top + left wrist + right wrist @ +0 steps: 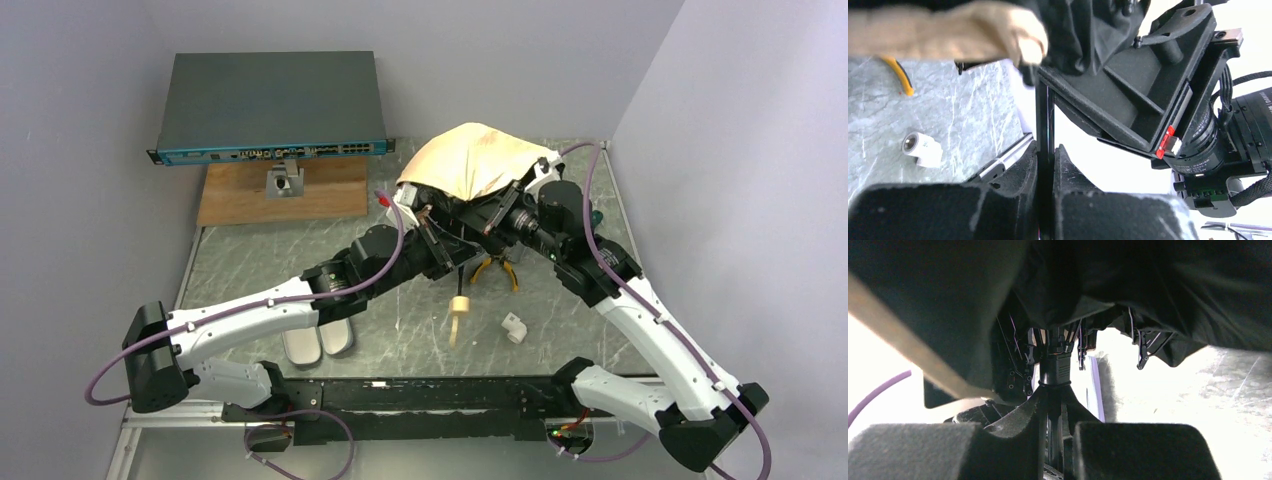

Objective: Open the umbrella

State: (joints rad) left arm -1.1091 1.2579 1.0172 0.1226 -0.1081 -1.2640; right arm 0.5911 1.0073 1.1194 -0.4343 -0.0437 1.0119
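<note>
Top view: the umbrella (478,160) is held above the far middle of the table (260,265), its cream canopy (470,150) partly spread and tilted toward the back wall. The tan handle (459,306) hangs low toward the arms' bases. The left gripper (443,255) comes in from the left and the right gripper (487,218) from the right, and both meet under the canopy. From here I cannot tell how their fingers stand. Yellow pliers (497,268) lie on the table under the grippers, and a white part (514,327) lies just right of the handle. Two case shells (318,340) lie beside the left arm. A switch (270,105) sits on a board (280,190) at the far left.

Left wrist: the left gripper (1045,150) has its fingers (1020,172) pressed in on the thin black shaft (1044,115), which stands upright between them. Cream fabric (948,30) hangs at the top left. The white part (923,148) and a pliers handle (898,75) lie on the table below.

Right wrist: the right gripper (1054,395) pinches the shaft (1054,367) just under the hub where the ribs meet, fingers (1013,417) tight against it. The black underside (1148,285) of the canopy fills the upper view.
</note>
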